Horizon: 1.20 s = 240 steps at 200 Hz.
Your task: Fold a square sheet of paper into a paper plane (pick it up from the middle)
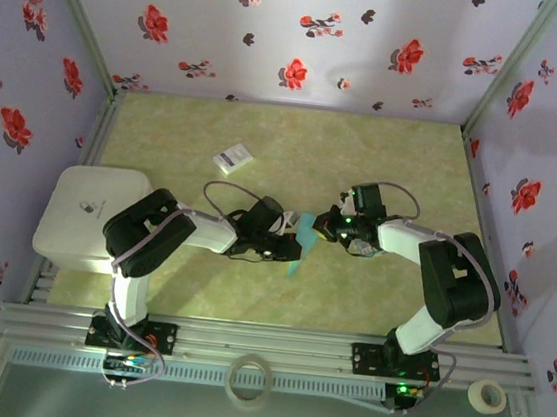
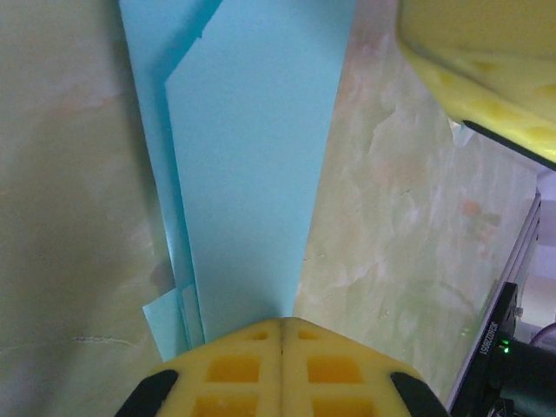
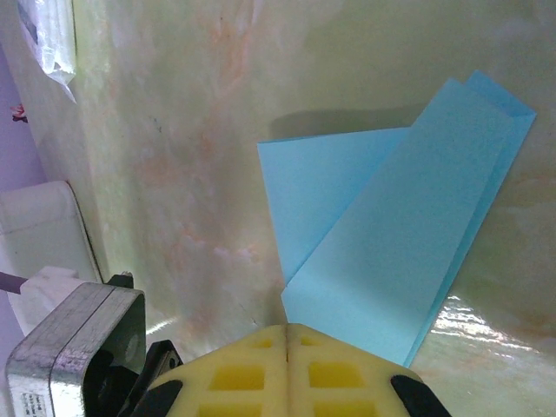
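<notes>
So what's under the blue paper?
The paper lies folded on the table. More layers of the same paper poke out beneath its top flap. Whatever is right under the middle is covered, so I can't tell.

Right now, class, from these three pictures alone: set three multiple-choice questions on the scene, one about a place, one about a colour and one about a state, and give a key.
1. Where does the folded paper lie?
A. on the table, in the middle, where the two arms meet
B. on the white box
C. beside the tape roll

2. What colour is the paper?
A. red
B. light blue-green
C. white

3. How do the left gripper and the right gripper stand?
A. both wide open
B. both shut
C. one open, one shut

Key: 1 A, the top view shows it mid-table between the arms. 2 B, both wrist views show that colour. 3 B, each gripper's jaws meet with no gap.
</notes>
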Each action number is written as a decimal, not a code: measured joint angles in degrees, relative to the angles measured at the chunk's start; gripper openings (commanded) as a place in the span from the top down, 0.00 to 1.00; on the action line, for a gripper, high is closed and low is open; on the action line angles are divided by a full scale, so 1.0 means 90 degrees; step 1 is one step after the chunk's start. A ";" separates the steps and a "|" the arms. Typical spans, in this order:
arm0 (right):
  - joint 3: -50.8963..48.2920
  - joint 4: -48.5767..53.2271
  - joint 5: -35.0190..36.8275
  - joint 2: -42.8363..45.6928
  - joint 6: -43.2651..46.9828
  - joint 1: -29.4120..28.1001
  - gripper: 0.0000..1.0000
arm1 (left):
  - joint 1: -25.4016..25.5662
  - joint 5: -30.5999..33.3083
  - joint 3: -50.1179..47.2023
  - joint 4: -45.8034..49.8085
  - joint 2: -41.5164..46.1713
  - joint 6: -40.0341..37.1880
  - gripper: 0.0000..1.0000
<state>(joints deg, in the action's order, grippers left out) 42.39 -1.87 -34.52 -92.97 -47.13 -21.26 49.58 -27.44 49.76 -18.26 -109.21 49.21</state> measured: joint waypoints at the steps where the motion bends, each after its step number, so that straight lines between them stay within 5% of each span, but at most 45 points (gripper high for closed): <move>1: -0.0002 0.0000 0.0000 0.0000 0.0002 -0.0002 0.96 | 0.0000 0.0000 0.0000 0.0000 0.0000 0.0000 1.00; 240: -0.0253 -0.0505 0.0051 -0.0619 -0.0107 -0.0294 1.00 | 0.0146 0.0019 0.0454 0.0772 0.0469 0.0163 0.93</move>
<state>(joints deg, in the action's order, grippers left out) 40.12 -6.42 -34.06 -98.54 -48.10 -23.90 50.89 -27.27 53.84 -11.31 -104.99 50.68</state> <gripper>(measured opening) 0.058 0.073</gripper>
